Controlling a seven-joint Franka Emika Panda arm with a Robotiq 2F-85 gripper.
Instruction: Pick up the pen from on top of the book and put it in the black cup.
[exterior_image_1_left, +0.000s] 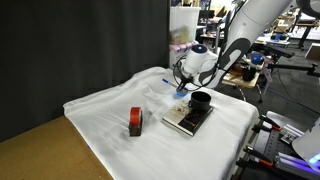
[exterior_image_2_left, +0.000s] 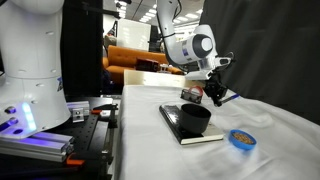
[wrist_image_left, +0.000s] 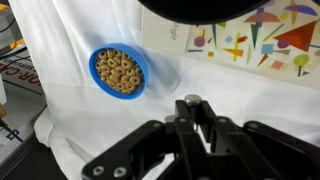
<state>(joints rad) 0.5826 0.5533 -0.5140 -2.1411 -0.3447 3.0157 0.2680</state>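
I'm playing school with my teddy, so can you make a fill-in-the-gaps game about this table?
The black cup stands on the dark ____.
The bowl of cereal rings is coloured ____.
The cloth covering the table is ____.
Missing words: book, blue, white.

I'm working in a robotics lab, by the look of it: a black curtain hangs behind the table, a white cloth is draped over it, my white robot base with glowing blue lights stands alongside, and cluttered equipment benches fill the background
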